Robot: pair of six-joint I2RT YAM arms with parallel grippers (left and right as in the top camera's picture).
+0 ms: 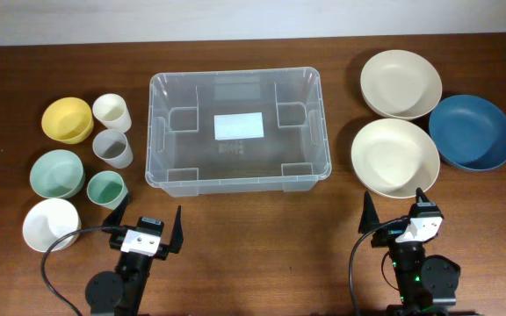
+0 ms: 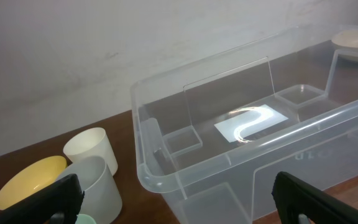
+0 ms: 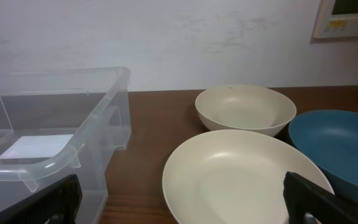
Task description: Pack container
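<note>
We find the container [image 1: 235, 77] mid-table, open at the top. Its walls and rolled rim bar any level approach, so access is from above.

A bare strip of table [image 1: 262, 219] runs between its near wall and both grippers. The left gripper [image 1: 150, 218] and right gripper [image 1: 393, 206] wait there with jaws spread wide.

On the left, a bare lane separates the container from these obstacles:
- white cup [image 1: 112, 112]
- grey cup [image 1: 112, 148]
- green cup [image 1: 106, 189], just ahead of the left gripper
- yellow bowl [image 1: 67, 119], green bowl [image 1: 57, 174] and white bowl [image 1: 51, 225], packed closely behind

On the right, the near cream bowl [image 1: 394, 158] stands directly ahead of the right gripper. The far cream bowl [image 1: 401, 83] and blue bowl [image 1: 471, 132] crowd it, with no usable gap between them.
</note>
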